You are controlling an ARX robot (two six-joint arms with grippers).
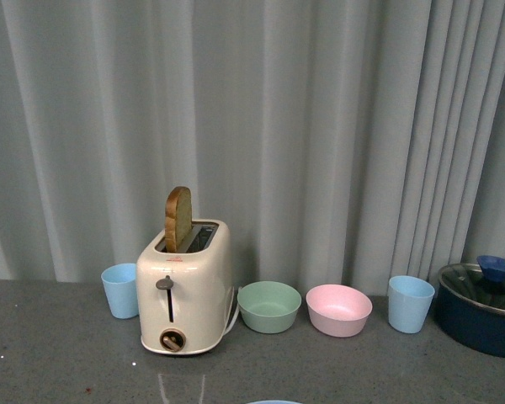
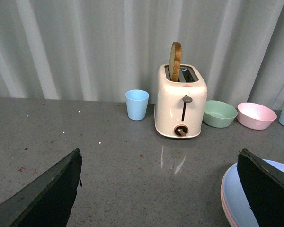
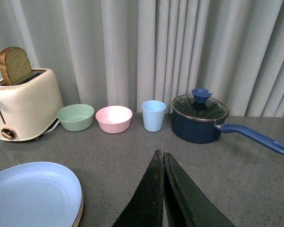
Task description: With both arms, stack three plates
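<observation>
- Near your side of the grey table [image 3: 255,189], the plates [image 3: 33,194] sit in a pile, well in front of the toaster [image 1: 185,290].
- You can see the light blue plate on top, and a pink edge [image 2: 224,202] peeks out under it.
- You cannot see a cream plate in any view, so it may be hidden in the pile or out of sight.
- Your left gripper [image 2: 158,189] has its jaws spread wide and holds nothing. One finger is close over the pile's edge.
- Your right gripper [image 3: 163,163] has its fingers pressed together with nothing between them.
- It looks like the stacking is nearly done or all done, since no plate lies alone anywhere you can see.
- Next, check that all three plates are in the pile.
- If one is missing, you need to find it first and open the right gripper before you reach.
- Keep clear of the green bowl [image 1: 269,306], the pink bowl [image 1: 338,309] and the blue pot [image 3: 200,119].
</observation>
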